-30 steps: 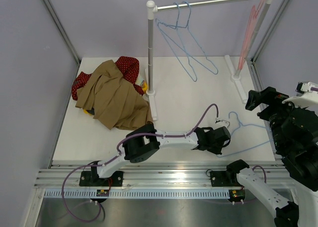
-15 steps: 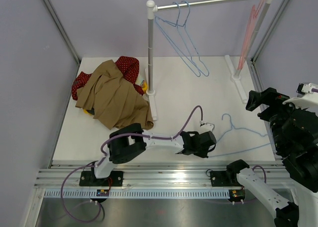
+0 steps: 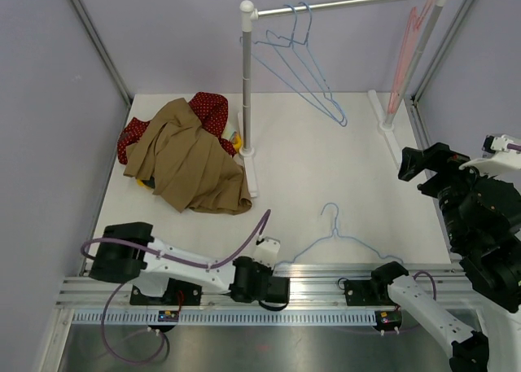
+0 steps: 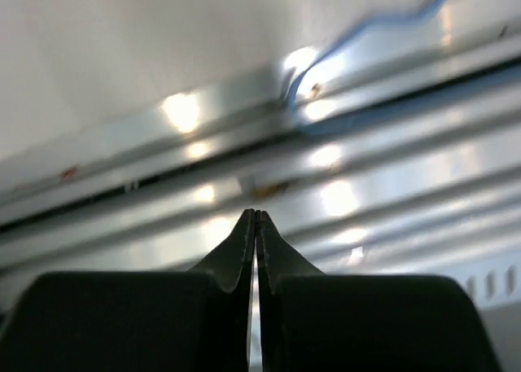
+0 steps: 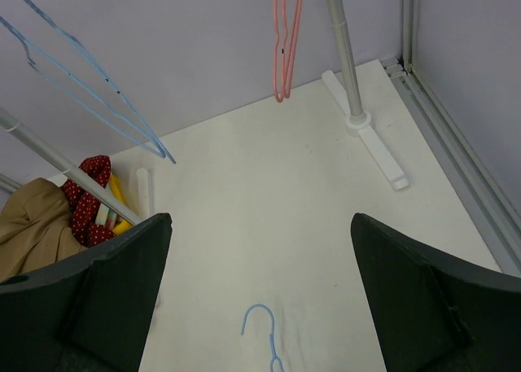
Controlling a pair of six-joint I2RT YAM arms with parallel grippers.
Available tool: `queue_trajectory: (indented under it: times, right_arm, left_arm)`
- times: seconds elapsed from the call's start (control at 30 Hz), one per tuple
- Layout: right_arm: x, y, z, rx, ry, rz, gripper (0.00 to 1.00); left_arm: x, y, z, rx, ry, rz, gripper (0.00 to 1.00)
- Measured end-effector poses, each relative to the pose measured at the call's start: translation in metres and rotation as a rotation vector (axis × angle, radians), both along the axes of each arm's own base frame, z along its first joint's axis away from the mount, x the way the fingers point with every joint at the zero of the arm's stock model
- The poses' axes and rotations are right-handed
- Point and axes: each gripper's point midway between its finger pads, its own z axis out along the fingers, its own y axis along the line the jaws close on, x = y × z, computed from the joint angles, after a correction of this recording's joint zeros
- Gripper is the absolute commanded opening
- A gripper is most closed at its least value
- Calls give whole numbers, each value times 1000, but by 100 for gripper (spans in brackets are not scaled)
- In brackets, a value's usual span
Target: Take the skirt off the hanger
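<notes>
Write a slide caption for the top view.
Tan skirt heaped aside, bare blue hanger lying near the shut left hand.

You have a flat white tabletop boxed in by plain lavender wall panels at 9, 12 and 3 o'clock, under soft, even light. A silver metal garment rail on white feet stands toward 12 o'clock. A ribbed aluminium frame rail runs along 6 o'clock, catching bright glints.

rack upright | red dotted cloth back-left | pink hanger on rack
</notes>
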Motion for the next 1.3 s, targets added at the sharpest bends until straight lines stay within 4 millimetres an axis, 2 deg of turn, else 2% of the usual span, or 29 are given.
queue_trajectory:
  times: [0.07,0.13,0.17,0.2,0.27,0.3,0.37,0.43,0.53,0.77,0.93,1.03,1.2,1.3]
  right_arm:
    - [2,4,-2,11,2,11,100]
    - [4,7,-5,18,8,27,100]
    - [4,9,-6,21,11,36,99]
    - [5,10,-5,25,10,39,100]
    - [5,11,-5,27,7,45,99]
    - [5,11,-5,28,6,45,100]
    - [5,12,-4,28,6,47,99]
    - [4,12,-4,28,6,47,99]
    - [3,11,-4,30,1,48,100]
    - [-3,8,0,32,-16,44,99]
    - [-5,6,2,26,-22,41,100]
    - [-6,4,2,22,-22,36,99]
    - [-6,4,2,14,-22,34,99]
    - [-6,3,2,9,-21,34,100]
  left_arm:
    - [-18,18,17,24,8,-23,2]
    - [-20,26,40,33,-4,-8,6]
    - [-17,25,51,29,-18,4,21]
    - [-13,23,65,33,-37,13,33]
    - [-4,10,95,3,-82,27,55]
    - [0,1,109,-15,-106,30,72]
    - [11,-18,132,-43,-154,11,81]
    - [21,-33,138,-51,-189,-17,91]
    - [44,-58,129,-45,-220,-77,98]
    - [103,-110,98,-145,-248,-246,99]
    - [112,-146,78,-222,-247,-428,98]
    - [110,-166,70,-274,-241,-517,97]
    - [106,-184,54,-314,-224,-596,95]
    - [110,-187,41,-307,-217,-599,93]
